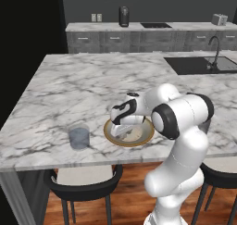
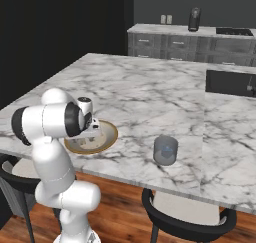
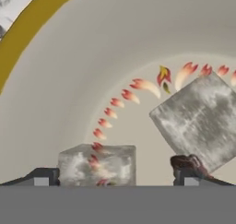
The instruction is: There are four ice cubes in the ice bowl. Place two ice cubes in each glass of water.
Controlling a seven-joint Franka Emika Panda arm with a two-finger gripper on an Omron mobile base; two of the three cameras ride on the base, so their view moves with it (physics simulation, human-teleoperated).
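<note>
The ice bowl [image 1: 111,138] [image 2: 109,138], with its golden-brown rim, sits near the front edge of the marble island. My gripper [image 1: 124,131] [image 3: 115,174] is down inside it and open. In the hand view one ice cube [image 3: 97,165] lies between the fingertips [image 3: 42,177], up against the left one. A second ice cube [image 3: 198,119] lies just past the right fingertip. One glass of water [image 1: 79,137] stands left of the bowl. Another glass of water [image 2: 165,150] stands to its right. My arm hides the rest of the bowl in both base views.
Black stools [image 1: 83,184] [image 2: 185,214] stand under the island's front edge. A dark sink [image 1: 201,64] with a faucet is set into the far right. The back counter holds a coffee machine [image 1: 124,16] and a toaster [image 1: 219,19].
</note>
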